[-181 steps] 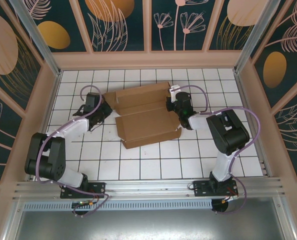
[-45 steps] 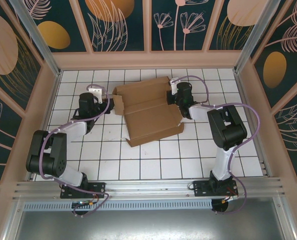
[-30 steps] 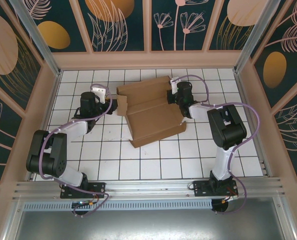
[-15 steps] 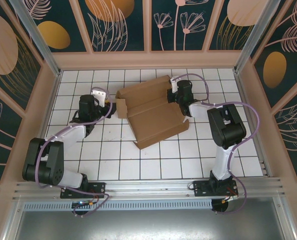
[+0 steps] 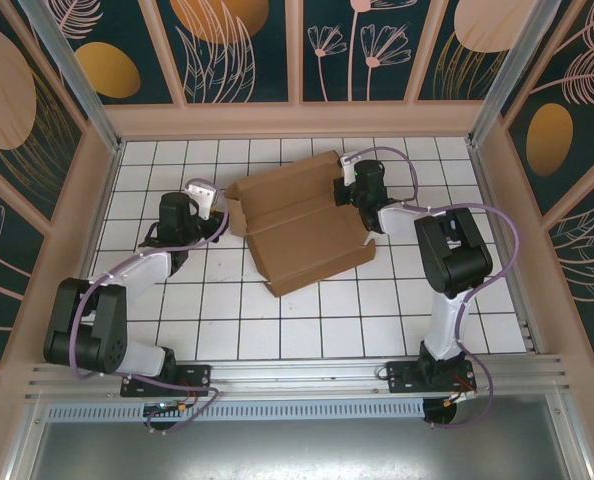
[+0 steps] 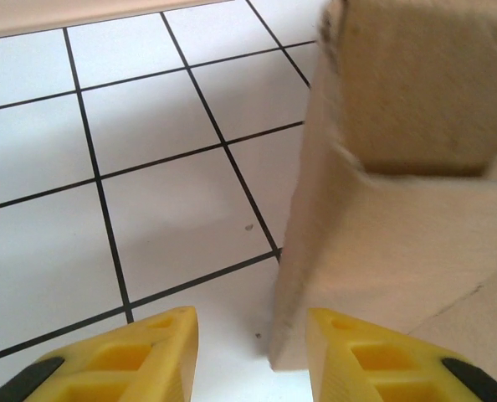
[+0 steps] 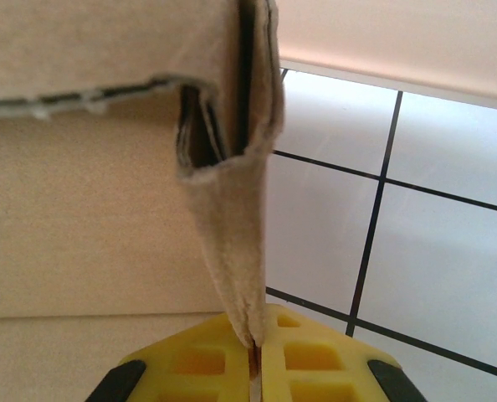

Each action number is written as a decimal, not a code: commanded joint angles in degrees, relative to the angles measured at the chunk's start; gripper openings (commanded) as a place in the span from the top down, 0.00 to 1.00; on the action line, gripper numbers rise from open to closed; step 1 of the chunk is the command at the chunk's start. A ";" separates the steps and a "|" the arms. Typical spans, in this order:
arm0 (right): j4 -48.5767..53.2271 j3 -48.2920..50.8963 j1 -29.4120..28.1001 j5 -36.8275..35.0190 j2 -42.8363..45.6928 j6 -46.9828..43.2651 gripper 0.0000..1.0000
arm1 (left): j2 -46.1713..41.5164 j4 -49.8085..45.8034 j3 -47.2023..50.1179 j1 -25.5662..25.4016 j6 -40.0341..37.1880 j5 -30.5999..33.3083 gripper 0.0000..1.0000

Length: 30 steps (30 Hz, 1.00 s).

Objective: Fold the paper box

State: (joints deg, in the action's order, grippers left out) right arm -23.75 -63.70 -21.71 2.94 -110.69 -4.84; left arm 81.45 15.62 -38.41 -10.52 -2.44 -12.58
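Note:
The paper box (image 5: 302,235), brown corrugated cardboard partly folded up, lies slanted in the middle of the white tiled floor. My left gripper (image 5: 220,222) is at its left end, open. In the left wrist view a raised flap of the box (image 6: 399,209) stands to the right, and its lower corner sits between my yellow fingertips (image 6: 115,364), close to the right one, not clamped. My right gripper (image 5: 349,196) is at the box's far right side. The right wrist view shows it (image 7: 253,347) shut on a doubled flap edge (image 7: 232,218) that stands upright.
Wooden-framed walls with patterned panels (image 5: 297,118) enclose the tiled floor on three sides. A metal rail (image 5: 297,375) with both arm bases runs along the near edge. Bare tiles (image 5: 327,330) lie between the box and the rail.
The box has turned slightly, its near corner sliding a little to the right. My left arm has shifted a little beside the left flap. The right gripper keeps its hold.

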 commanded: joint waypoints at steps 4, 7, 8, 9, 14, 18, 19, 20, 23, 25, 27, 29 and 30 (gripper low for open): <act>5.03 -0.46 0.18 1.54 -2.73 1.59 0.92 | -1.56 -1.64 0.99 -0.34 -2.83 -0.95 0.61; 4.94 -0.46 0.18 1.89 -2.74 1.67 0.92 | -1.04 -1.50 0.72 -0.36 -3.23 -1.02 0.60; 4.90 -0.39 0.13 1.96 -2.69 1.75 0.92 | -0.78 -1.30 0.41 -0.37 -3.58 0.15 0.60; 4.93 -0.37 0.15 1.98 -2.67 1.76 0.92 | -0.40 -1.08 0.10 -0.31 -3.84 0.93 0.60; 5.20 -0.28 0.18 2.22 -2.65 1.68 0.92 | 0.38 0.38 -1.05 -0.33 -4.25 2.88 0.60; 5.28 -0.32 0.18 2.69 -2.53 1.59 0.91 | 1.30 0.47 -2.12 -0.37 -5.52 5.24 0.57; 5.36 -0.45 0.18 2.85 -2.61 1.59 0.91 | 1.63 0.58 -2.69 -0.33 -5.62 5.18 0.55; 5.51 -0.58 0.13 3.14 -2.77 1.50 0.91 | 1.91 0.92 -3.19 -0.30 -5.16 5.15 0.51; 6.27 -1.28 0.14 3.89 -3.14 1.33 0.91 | 2.61 2.40 -4.03 -0.36 -4.53 2.67 0.47; 7.09 -1.89 0.16 4.17 -3.50 1.16 0.90 | 3.35 3.35 -4.30 -0.37 -4.24 0.63 0.46; 7.64 -2.29 0.13 4.55 -3.80 1.06 0.90 | 4.20 3.67 -4.82 -0.32 -4.35 -0.33 0.45; 8.13 -2.78 0.13 5.42 -4.01 0.98 0.90 | 4.97 4.59 -4.92 -0.30 -4.42 -0.95 0.44; 8.48 -3.12 0.10 5.72 -4.16 0.97 0.90 | 5.35 5.00 -5.07 -0.37 -4.41 -1.55 0.44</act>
State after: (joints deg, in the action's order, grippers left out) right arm -22.06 -66.35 -21.67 5.78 -112.20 -4.12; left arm 85.49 17.39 -41.93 -10.52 -6.63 -11.16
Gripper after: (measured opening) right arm 0.099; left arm 0.559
